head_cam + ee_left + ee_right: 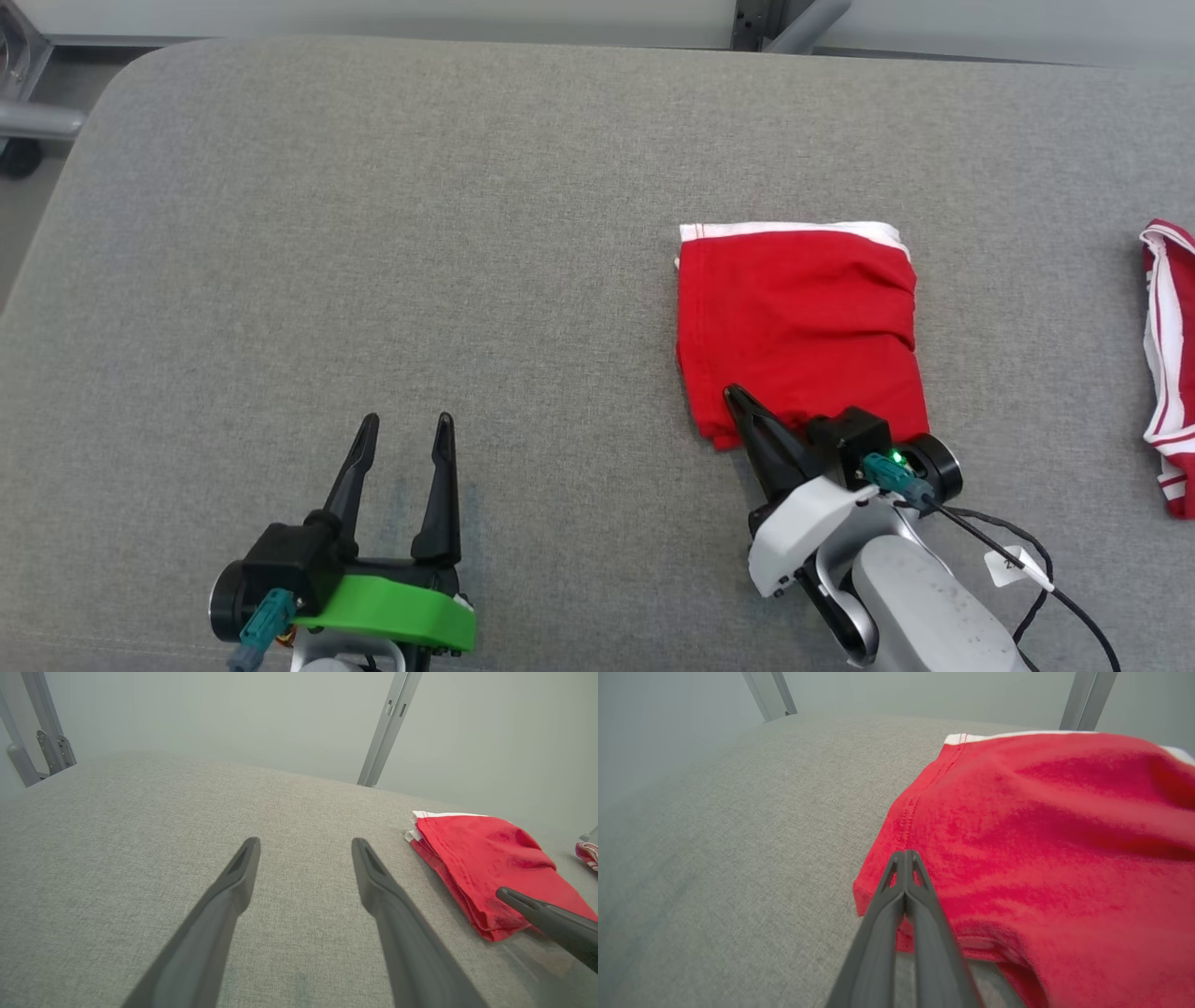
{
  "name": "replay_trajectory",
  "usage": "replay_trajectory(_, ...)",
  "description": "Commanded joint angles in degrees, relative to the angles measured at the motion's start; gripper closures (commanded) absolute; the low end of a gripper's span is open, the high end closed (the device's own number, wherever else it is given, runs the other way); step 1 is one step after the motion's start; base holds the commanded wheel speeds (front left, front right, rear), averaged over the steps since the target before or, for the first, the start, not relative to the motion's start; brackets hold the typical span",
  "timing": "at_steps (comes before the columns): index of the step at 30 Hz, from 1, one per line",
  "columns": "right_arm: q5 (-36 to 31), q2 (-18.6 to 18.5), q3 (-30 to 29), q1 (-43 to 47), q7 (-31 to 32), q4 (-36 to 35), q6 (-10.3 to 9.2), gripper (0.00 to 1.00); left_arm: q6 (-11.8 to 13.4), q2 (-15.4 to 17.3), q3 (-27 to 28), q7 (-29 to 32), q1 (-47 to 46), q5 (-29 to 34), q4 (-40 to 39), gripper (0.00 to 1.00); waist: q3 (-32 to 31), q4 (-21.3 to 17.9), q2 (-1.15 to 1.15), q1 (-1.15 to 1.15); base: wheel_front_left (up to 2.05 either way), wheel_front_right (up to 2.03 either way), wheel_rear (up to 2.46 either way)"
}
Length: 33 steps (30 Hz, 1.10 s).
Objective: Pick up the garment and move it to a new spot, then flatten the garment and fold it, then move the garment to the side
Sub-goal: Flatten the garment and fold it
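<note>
The garment (803, 317) is red with white trim and lies folded into a rough square on the grey fabric surface, right of centre. My right gripper (730, 392) is shut, its two fingers pressed together, the tips over the garment's near left corner. In the right wrist view the closed tips (904, 855) sit on or just above the red cloth (1041, 835), with no fabric seen pinched between them. My left gripper (408, 425) stands open over bare surface at the lower left, well apart from the garment (486, 858). Its spread fingers (306, 844) hold nothing.
A second red cloth with white stripes (1172, 373) lies at the far right edge. The grey padded surface (373, 233) stretches wide to the left and back. Metal frame posts (387, 728) stand behind its far edge. A black cable (1018, 551) trails from my right wrist.
</note>
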Motion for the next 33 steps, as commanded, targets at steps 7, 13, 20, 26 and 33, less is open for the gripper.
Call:
replay_trajectory(7,1.62,-0.15,-4.25,5.45,-0.13,-8.66,-0.01,0.92,-0.07,0.09,2.63,-0.23,3.12,1.10,1.15,0.00,-5.72,-3.92,0.00,0.00,0.00,0.00,0.00)
replay_trajectory(13,-0.37,-0.87,-13.25,12.79,-0.14,-16.51,-0.02,0.00,-0.83,0.10,5.82,-0.19,5.74,2.50,2.54,0.00,-9.63,-7.01,0.00,0.00,0.00,0.00,0.00)
replay_trajectory(20,-2.89,-2.00,-23.35,19.42,-0.13,-20.09,-0.02,0.00,-2.98,0.10,7.73,-0.19,8.33,2.00,5.24,0.00,-12.34,-9.28,0.00,0.00,0.00,0.00,0.00)
replay_trajectory(26,-5.39,-1.65,-27.55,23.06,-0.13,-19.20,-0.02,0.00,-3.83,0.10,8.88,-0.19,9.78,2.42,6.92,0.00,-13.30,-10.37,0.00,0.00,0.00,0.00,0.00)
replay_trajectory(33,-6.90,-0.66,-29.60,24.50,-0.13,-18.97,-0.02,0.00,-4.39,0.09,9.28,-0.19,10.57,2.32,7.68,0.00,-13.81,-10.91,0.00,0.00,0.00,0.00,0.00)
